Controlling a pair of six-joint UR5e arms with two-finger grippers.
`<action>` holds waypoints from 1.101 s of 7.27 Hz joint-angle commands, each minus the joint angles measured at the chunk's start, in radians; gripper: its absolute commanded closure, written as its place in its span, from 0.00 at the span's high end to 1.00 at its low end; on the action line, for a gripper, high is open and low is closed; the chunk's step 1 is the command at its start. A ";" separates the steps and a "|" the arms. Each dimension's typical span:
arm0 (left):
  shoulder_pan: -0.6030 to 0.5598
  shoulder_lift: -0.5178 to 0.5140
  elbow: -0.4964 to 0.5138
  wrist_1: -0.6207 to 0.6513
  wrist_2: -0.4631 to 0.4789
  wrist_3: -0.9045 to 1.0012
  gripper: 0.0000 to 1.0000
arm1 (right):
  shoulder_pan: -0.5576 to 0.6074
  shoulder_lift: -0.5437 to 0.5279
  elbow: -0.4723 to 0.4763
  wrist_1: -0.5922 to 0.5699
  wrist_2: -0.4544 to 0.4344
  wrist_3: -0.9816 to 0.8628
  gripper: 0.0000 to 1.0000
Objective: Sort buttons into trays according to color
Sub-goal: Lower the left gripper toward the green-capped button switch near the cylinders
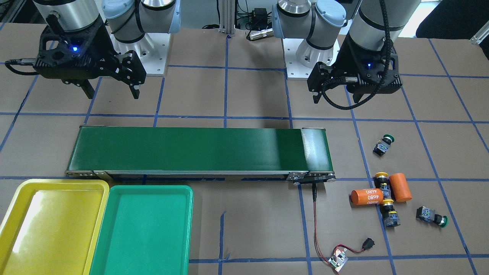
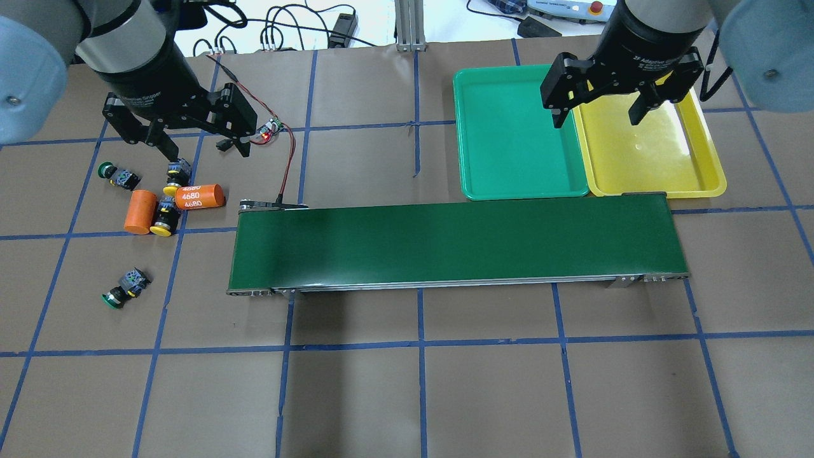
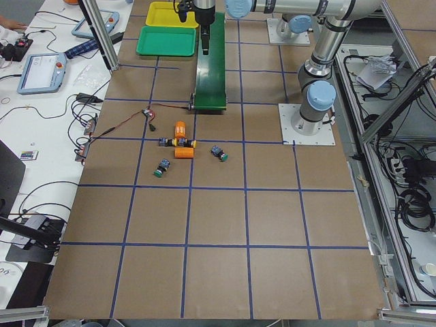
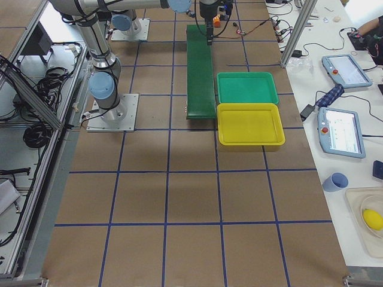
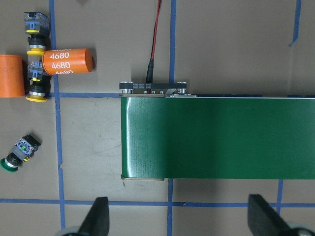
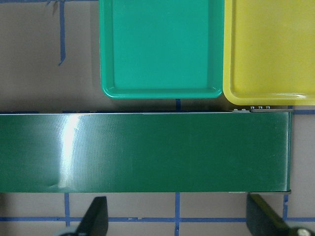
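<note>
While the orange cylinder [image 5: 68,61] is showing "4680" three times to the left wrist camera, that view is catching only one of the two green buttons [image 2: 124,289]. The overhead view is showing both on the tabletop [image 2: 407,381], with the yellow buttons [image 2: 161,229] touching the cylinder. The left gripper [image 2: 206,149] is hovering near them and the right gripper [image 2: 598,117] over the green conveyor belt, both spread wide and holding nothing.

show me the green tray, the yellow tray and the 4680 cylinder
green tray [image 2: 515,137], overhead exterior view, bare floor
yellow tray [image 2: 648,159], overhead exterior view, bare floor
4680 cylinder [image 2: 199,196], overhead exterior view, labelled side
</note>
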 commanded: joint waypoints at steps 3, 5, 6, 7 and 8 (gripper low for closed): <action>0.017 -0.036 0.021 -0.004 -0.004 0.037 1.00 | 0.000 0.000 0.000 0.000 0.000 0.001 1.00; 0.046 -0.056 -0.011 0.005 -0.001 0.221 1.00 | 0.000 -0.002 0.000 0.000 0.000 0.001 1.00; 0.104 -0.061 -0.034 0.007 -0.001 0.351 1.00 | 0.000 -0.002 0.000 0.000 0.000 0.001 1.00; 0.182 -0.060 -0.074 0.007 -0.001 0.468 1.00 | 0.000 -0.002 0.000 0.000 0.000 0.001 1.00; 0.272 -0.061 -0.136 0.066 -0.001 0.628 1.00 | 0.000 -0.002 0.000 0.000 0.000 0.001 1.00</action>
